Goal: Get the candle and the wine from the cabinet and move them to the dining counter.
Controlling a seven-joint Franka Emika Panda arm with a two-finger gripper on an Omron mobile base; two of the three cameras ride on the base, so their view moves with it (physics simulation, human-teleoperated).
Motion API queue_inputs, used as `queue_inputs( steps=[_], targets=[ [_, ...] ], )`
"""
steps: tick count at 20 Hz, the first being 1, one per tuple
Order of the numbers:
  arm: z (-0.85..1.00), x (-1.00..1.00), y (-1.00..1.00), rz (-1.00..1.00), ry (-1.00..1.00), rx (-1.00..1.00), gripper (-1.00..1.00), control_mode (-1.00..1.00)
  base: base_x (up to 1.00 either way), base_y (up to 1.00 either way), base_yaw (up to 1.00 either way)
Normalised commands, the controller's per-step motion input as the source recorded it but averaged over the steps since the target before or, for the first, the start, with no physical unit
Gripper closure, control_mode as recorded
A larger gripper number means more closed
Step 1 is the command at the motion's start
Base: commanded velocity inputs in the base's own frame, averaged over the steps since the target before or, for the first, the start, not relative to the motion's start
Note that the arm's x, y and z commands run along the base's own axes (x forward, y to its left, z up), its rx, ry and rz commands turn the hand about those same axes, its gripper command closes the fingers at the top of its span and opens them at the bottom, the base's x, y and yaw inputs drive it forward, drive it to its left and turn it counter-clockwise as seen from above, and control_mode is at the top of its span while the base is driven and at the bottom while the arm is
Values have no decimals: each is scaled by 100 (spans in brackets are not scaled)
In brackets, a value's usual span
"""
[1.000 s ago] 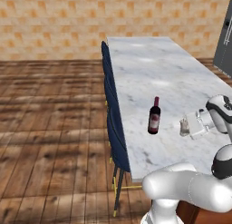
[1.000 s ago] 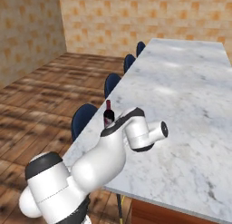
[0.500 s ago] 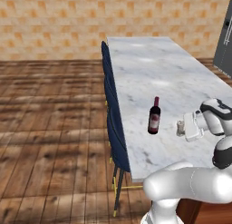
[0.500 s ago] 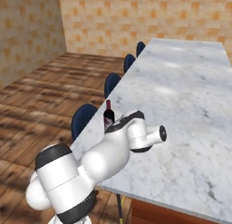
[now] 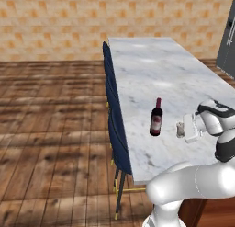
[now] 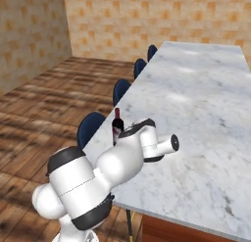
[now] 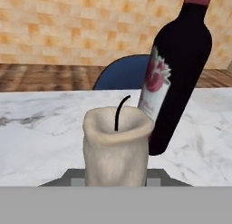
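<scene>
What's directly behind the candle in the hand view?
Behind the candle, slightly right, stands the wine on the dining counter, with a blue chair back beyond. The candle hides part of the bottle's lower left side.

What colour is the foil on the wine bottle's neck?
Maroon, over near-black glass; the wine shows best in the hand view.

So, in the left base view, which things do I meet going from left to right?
Chairs → wine → candle → gripper, all at the dining counter.
</scene>
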Motion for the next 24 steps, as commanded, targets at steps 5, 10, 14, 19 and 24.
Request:
queue_inputs(
  steps=[5, 10, 14, 19, 24],
  targets=[
    [-21, 30, 0, 0, -1, 0, 100, -100, 0, 0, 0],
    [-11, 28, -3, 2, -1, 1, 100, -100, 0, 0, 0],
    [-15, 25, -1, 2, 0, 2, 100, -100, 0, 0, 0],
    [-19, 21, 0, 3, 0, 3, 100, -100, 0, 0, 0],
    [-20, 21, -2, 5, 0, 3, 100, -100, 0, 0, 0]
  ],
)
